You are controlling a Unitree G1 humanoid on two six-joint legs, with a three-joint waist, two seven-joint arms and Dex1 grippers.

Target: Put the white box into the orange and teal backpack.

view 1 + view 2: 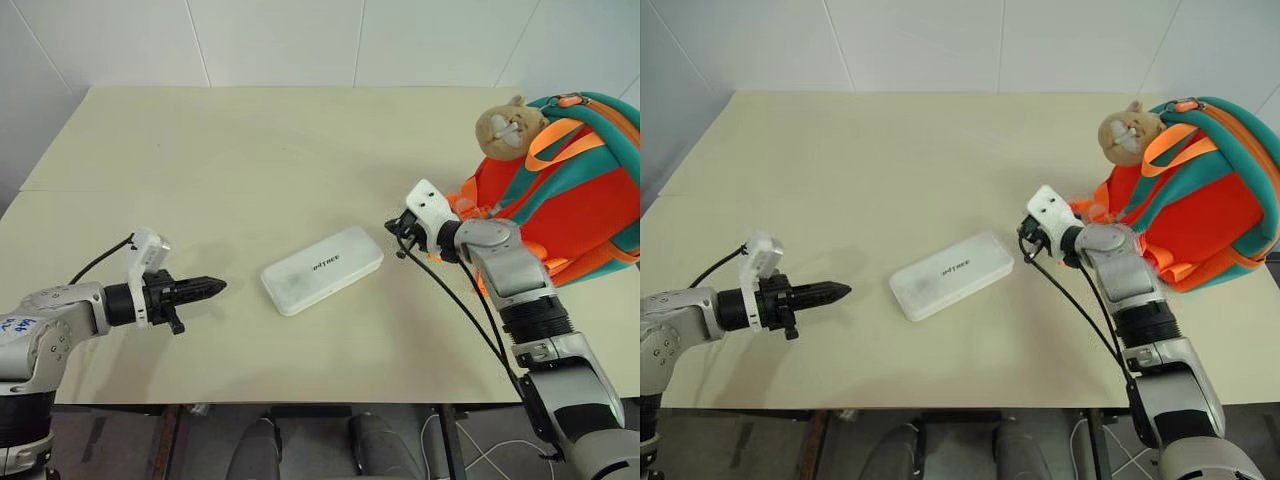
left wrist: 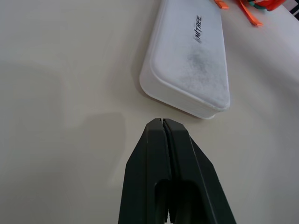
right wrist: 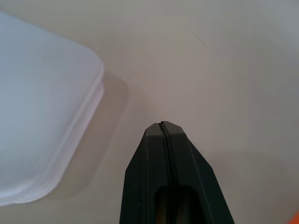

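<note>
The white box [image 1: 322, 270] lies flat on the table, slanted, with dark lettering on its lid. My left gripper [image 1: 215, 287] is shut and empty, pointing at the box's left end with a gap of table between them. In the left wrist view that gripper [image 2: 161, 122] sits just short of the box [image 2: 191, 60]. My right gripper [image 1: 396, 232] is shut and empty, close beside the box's right end. In the right wrist view that gripper [image 3: 162, 124] hovers over bare table beside the box [image 3: 42, 135]. The orange and teal backpack [image 1: 570, 190] stands at the table's right, behind my right arm.
A tan plush toy [image 1: 508, 125] hangs at the backpack's top left. The cream table [image 1: 250, 150] stretches wide behind the box. Its front edge runs well below both grippers. A black cable trails along my right arm.
</note>
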